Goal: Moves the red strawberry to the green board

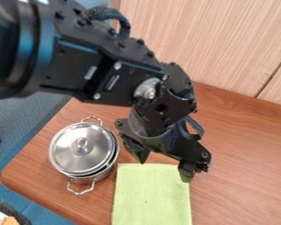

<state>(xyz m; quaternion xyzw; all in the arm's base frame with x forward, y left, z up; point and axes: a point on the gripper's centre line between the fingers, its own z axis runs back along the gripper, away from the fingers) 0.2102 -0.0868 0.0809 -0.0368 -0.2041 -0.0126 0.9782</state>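
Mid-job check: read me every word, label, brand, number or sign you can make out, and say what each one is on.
No readable text anywhere.
Pot lid, pot and green cloth: none seen.
Tabletop and wood-grain panel: none seen.
Robot arm: two small pale patches on its side, too small to tell whether they carry print.
Gripper: none I can read.

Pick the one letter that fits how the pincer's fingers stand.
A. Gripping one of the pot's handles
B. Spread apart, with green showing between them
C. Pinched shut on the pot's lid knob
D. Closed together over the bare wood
B: the pincer has its two fingers well apart, and part of the green cloth shows in the gap.
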